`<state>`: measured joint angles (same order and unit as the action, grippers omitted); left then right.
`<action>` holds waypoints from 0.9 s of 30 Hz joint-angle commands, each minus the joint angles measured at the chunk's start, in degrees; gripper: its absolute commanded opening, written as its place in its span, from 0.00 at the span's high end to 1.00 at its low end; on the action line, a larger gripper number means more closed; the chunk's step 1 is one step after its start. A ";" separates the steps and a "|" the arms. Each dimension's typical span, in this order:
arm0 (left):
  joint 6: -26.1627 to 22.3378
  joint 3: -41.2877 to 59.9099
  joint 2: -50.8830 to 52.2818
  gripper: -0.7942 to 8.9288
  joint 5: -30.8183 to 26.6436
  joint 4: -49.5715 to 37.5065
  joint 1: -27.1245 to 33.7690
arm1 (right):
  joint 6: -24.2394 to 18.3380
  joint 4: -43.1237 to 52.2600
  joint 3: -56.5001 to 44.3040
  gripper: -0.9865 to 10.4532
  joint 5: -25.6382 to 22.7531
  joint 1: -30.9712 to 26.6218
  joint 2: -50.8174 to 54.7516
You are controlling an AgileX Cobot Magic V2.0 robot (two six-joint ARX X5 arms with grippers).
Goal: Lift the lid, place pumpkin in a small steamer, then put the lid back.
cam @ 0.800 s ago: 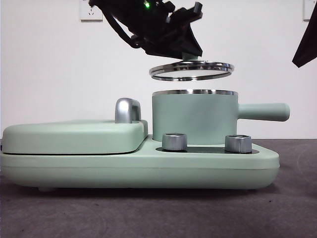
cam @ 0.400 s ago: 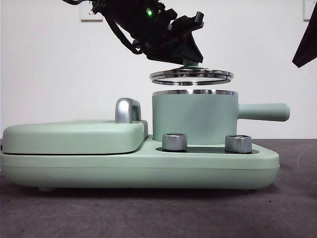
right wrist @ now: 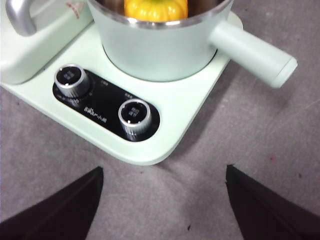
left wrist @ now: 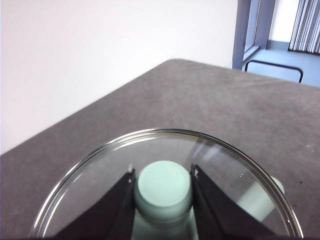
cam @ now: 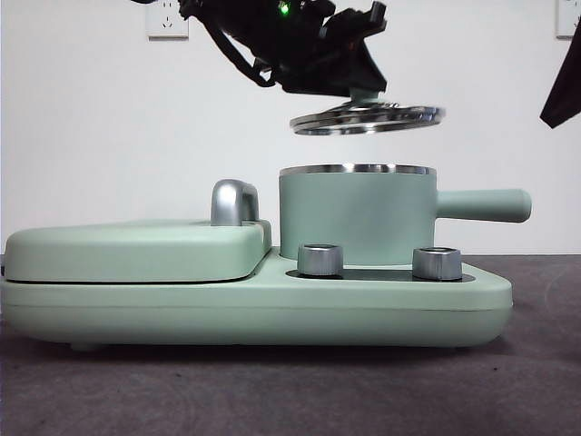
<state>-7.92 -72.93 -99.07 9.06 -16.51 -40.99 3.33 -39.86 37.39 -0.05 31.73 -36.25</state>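
Observation:
My left gripper [cam: 365, 91] is shut on the mint-green knob [left wrist: 164, 188] of the glass lid [cam: 368, 118] and holds it tilted in the air, a clear gap above the small steamer [cam: 356, 216]. The lid's chrome rim [left wrist: 100, 152] fills the left wrist view. The steamer stands open on the mint-green cooker base [cam: 272, 304], its straight handle [cam: 484, 205] pointing right. The yellow-orange pumpkin [right wrist: 156, 9] sits inside the steamer [right wrist: 165, 50], seen in the right wrist view. My right gripper [right wrist: 162, 200] is open and empty, above the table in front of the cooker.
The flat mint-green hinged cover [cam: 136, 250] with a chrome handle [cam: 232, 202] lies left of the steamer. Two chrome dials [cam: 320, 260] [cam: 436, 263] sit on the black panel in front of it. The right arm shows as a black tip [cam: 563, 91] at the top right.
The lid dipped toward the steamer's rim, then my left gripper raised it again, shifted slightly right and more tilted. The right arm has not moved.

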 commanded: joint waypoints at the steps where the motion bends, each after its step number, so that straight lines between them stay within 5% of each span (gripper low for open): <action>1: -0.37 0.72 -0.46 0.90 0.17 -2.10 -0.39 | 0.17 0.11 0.31 0.58 -0.46 0.39 -0.35; 27: -0.39 3.52 -2.12 0.90 0.20 -2.67 0.15 | 0.52 0.11 0.31 0.58 -1.55 0.39 -0.37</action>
<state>-7.92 -68.53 -100.40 9.10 -16.95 -40.51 3.40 -40.03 37.39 -1.52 31.73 -36.25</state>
